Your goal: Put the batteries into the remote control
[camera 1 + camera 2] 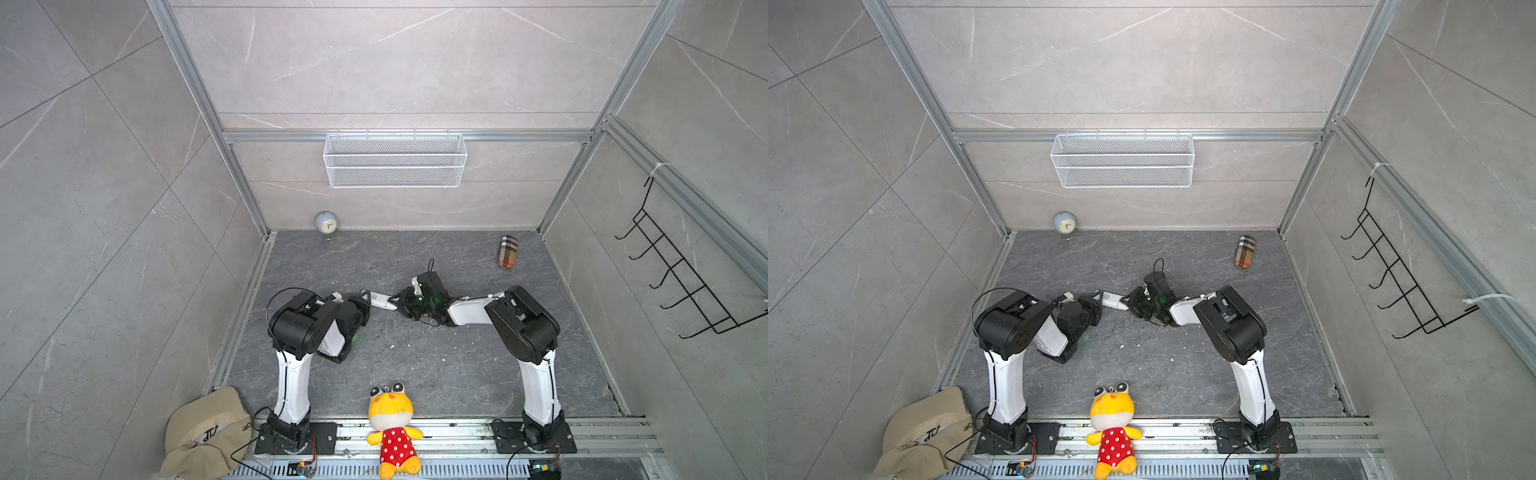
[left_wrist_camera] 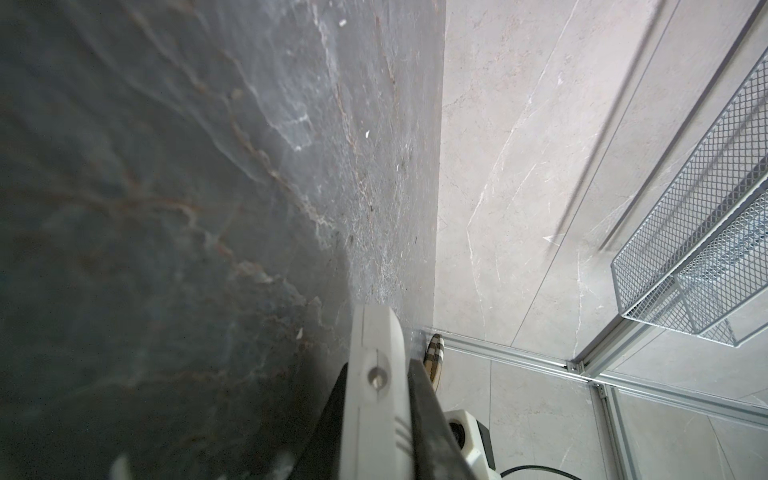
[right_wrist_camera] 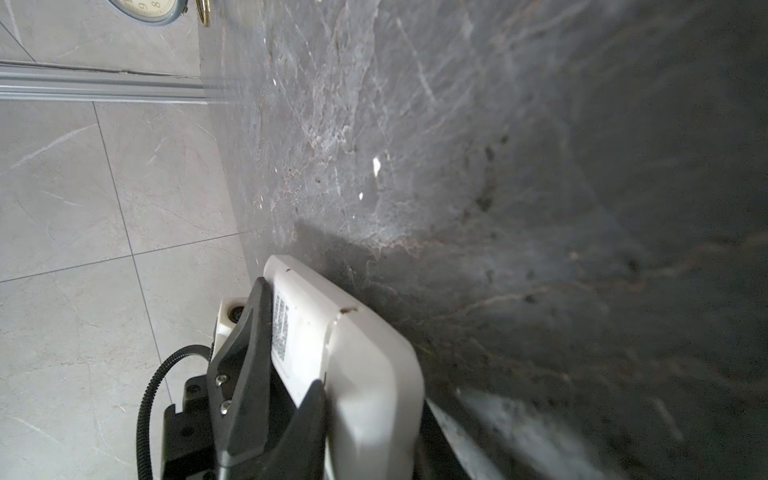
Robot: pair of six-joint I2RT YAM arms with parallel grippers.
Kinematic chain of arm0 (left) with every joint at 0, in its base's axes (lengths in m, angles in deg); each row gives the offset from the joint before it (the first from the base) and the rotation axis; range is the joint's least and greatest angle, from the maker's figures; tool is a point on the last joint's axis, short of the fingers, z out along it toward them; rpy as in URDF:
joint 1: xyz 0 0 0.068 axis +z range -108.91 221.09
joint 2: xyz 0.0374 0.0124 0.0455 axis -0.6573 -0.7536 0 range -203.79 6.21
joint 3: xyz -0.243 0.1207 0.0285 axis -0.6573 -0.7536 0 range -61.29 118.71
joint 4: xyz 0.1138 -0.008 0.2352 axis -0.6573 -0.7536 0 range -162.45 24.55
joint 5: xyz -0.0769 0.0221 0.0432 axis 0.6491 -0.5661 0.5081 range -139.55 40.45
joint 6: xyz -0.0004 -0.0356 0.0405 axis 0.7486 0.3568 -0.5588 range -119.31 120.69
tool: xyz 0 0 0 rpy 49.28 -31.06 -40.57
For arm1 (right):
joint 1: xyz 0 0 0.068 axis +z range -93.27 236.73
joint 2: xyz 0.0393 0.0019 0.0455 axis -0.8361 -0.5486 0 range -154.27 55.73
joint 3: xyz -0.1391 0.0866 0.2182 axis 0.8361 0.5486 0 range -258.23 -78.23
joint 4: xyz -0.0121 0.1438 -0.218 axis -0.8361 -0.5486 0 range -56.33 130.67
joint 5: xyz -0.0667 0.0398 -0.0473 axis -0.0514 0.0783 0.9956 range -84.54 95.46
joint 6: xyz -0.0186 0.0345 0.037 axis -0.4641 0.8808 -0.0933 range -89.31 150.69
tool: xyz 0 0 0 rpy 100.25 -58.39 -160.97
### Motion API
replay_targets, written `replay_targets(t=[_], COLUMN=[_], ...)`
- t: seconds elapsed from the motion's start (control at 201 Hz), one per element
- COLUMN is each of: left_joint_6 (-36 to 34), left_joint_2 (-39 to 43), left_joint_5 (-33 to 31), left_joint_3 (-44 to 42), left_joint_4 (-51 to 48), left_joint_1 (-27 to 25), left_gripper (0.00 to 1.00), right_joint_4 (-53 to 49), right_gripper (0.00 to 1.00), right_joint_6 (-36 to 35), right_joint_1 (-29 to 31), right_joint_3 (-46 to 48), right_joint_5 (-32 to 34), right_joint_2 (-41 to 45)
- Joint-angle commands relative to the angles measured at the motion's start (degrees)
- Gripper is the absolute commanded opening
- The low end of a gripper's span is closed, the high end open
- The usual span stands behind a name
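Note:
The white remote control (image 1: 381, 300) (image 1: 1115, 300) hangs just above the dark floor between my two grippers. My left gripper (image 1: 365, 296) (image 1: 1098, 297) is shut on one end of it. In the left wrist view the remote control (image 2: 376, 415) shows edge-on, squeezed between the black fingers of that gripper (image 2: 378, 372). My right gripper (image 1: 397, 301) (image 1: 1130, 301) holds the other end. In the right wrist view its fingers (image 3: 313, 399) press on the remote control (image 3: 365, 374), whose plain back bears a printed label. The batteries are out of view.
A small clock (image 1: 326, 224) stands at the back wall and a plaid case (image 1: 508, 252) lies at the back right. A wire basket (image 1: 395, 160) hangs on the back wall. A plush toy (image 1: 392, 428) and a beige cap (image 1: 208, 432) sit at the front rail.

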Motion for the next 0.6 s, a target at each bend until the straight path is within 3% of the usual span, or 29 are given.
replay_targets(t=[0.0, 0.413, 0.593], left_joint_6=[-4.2, -5.6, -9.6], left_joint_2=[0.6, 1.1, 2.8], left_joint_5=[0.5, 1.8, 3.1], left_joint_3=[-0.4, -0.3, -0.1], left_joint_4=[3.0, 3.0, 2.9], left_joint_1=[0.8, 1.0, 1.4], left_gripper=[0.0, 0.0, 0.0], right_joint_4=[-9.2, -16.7, -17.6], right_gripper=[0.28, 0.3, 0.3], right_joint_6=[-7.3, -14.1, -15.3], right_joint_1=[0.0, -0.2, -0.2], right_joint_3=[1.8, 1.6, 1.7], right_joint_5=[3.4, 6.6, 7.7], right_joint_2=[0.8, 4.2, 3.7])
